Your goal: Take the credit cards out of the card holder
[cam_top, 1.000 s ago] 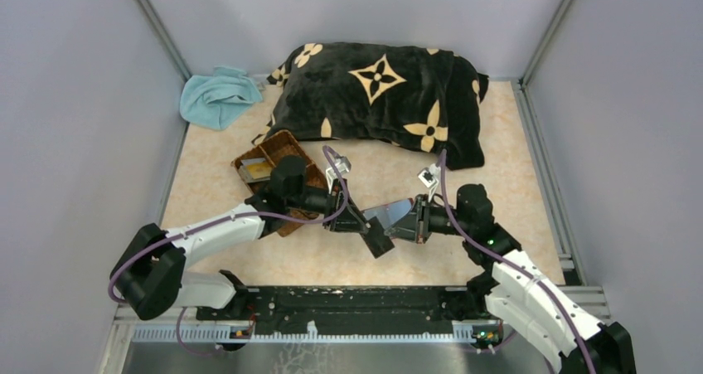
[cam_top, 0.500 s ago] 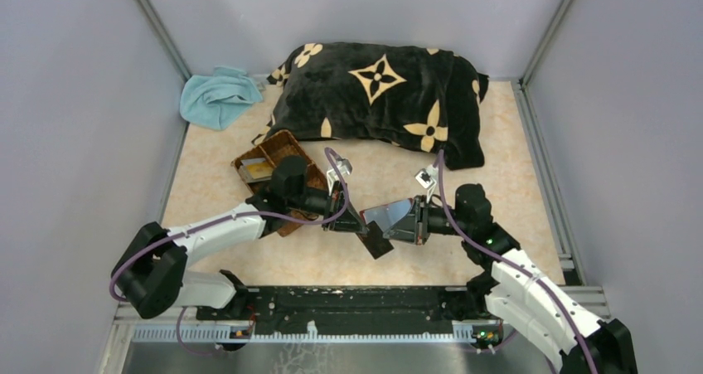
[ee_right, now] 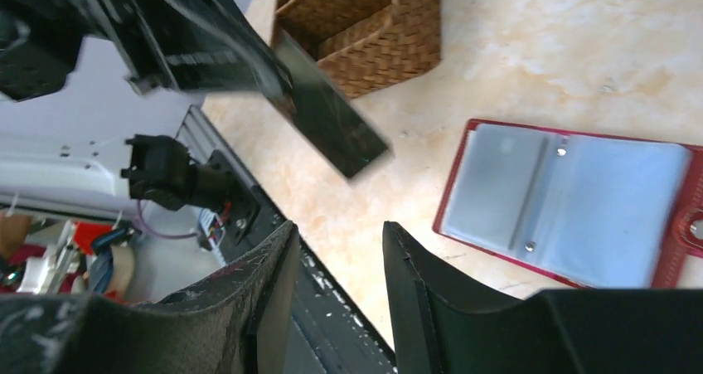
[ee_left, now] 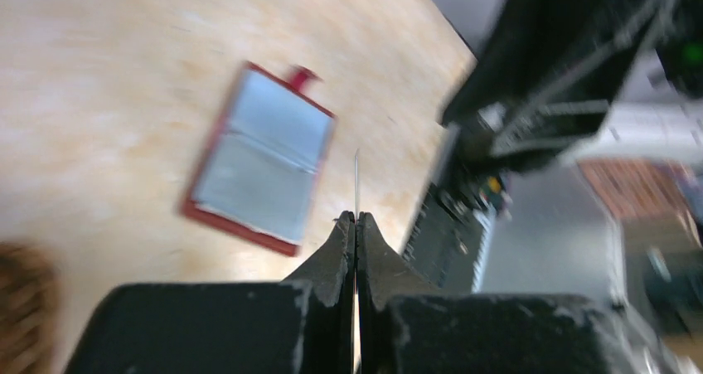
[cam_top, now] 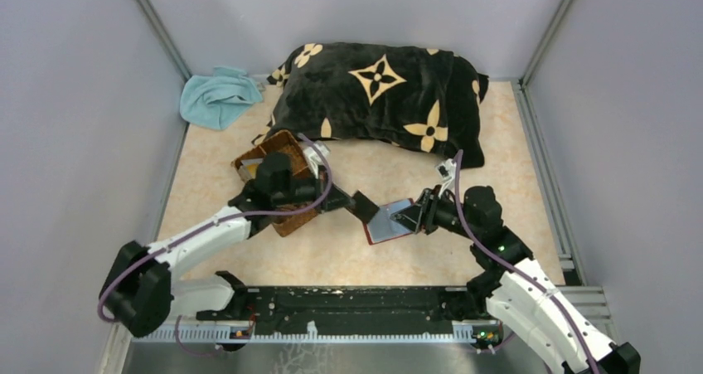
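The red card holder (cam_top: 388,222) lies open and flat on the table, its clear sleeves facing up; it also shows in the left wrist view (ee_left: 259,175) and the right wrist view (ee_right: 572,201). My left gripper (cam_top: 344,201) is shut on a black card (cam_top: 363,206), held in the air to the left of the holder. The left wrist view shows that card edge-on (ee_left: 356,179), pinched in the left gripper (ee_left: 356,218). The right wrist view shows its black face (ee_right: 327,109). My right gripper (cam_top: 413,216) stands open and empty (ee_right: 336,233) just right of the holder.
A brown wicker basket (cam_top: 269,148) with compartments sits under my left arm, also seen as the basket (ee_right: 365,26) from the right wrist. A black pillow with tan flowers (cam_top: 381,92) lies at the back. A teal cloth (cam_top: 217,96) is at the back left.
The black card has moved toward the back with my left gripper. My right gripper has let go of the card, which my left gripper now holds.
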Tool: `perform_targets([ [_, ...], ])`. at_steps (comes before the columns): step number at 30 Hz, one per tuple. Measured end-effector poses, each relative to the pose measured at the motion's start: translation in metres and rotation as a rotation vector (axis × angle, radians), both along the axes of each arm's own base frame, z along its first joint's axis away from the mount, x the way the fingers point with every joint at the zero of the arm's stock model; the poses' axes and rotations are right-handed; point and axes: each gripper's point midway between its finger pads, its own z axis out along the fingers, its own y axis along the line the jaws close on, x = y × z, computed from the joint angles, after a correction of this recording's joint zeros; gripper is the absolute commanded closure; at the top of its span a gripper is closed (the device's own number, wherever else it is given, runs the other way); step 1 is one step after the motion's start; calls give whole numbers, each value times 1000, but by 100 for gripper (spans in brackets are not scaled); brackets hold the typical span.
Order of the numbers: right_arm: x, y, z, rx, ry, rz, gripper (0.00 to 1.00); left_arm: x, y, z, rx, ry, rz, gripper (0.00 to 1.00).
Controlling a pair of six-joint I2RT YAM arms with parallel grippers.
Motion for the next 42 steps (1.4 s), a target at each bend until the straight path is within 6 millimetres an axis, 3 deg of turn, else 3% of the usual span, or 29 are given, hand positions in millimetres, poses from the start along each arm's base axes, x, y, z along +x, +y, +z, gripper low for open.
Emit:
perform_targets([
  [4, 5, -7, -8, -31, 8, -56, 58, 50, 45, 22, -2, -40, 328, 100],
  [7, 7, -9, -15, -44, 20, -71, 58, 79, 91, 39, 5, -82, 577, 100],
  [12, 3, -11, -39, -66, 62, -71, 58, 117, 175, 36, 92, -36, 939, 100],
  [17, 0, -11, -55, -77, 100, -63, 59, 130, 255, 29, 118, 38, 1224, 100],
  [23, -2, -10, -60, -79, 106, -54, 59, 137, 317, 17, 95, 125, 1390, 100],
  [27, -2, -10, -61, -80, 110, -50, 59, 136, 331, 3, 48, 176, 1419, 100],
  [33, -1, -8, -65, -79, 115, -42, 59, 133, 329, -22, -17, 257, 1432, 100],
  [42, -1, -6, -73, -84, 134, -28, 59, 136, 337, -33, -72, 269, 1503, 100],
])
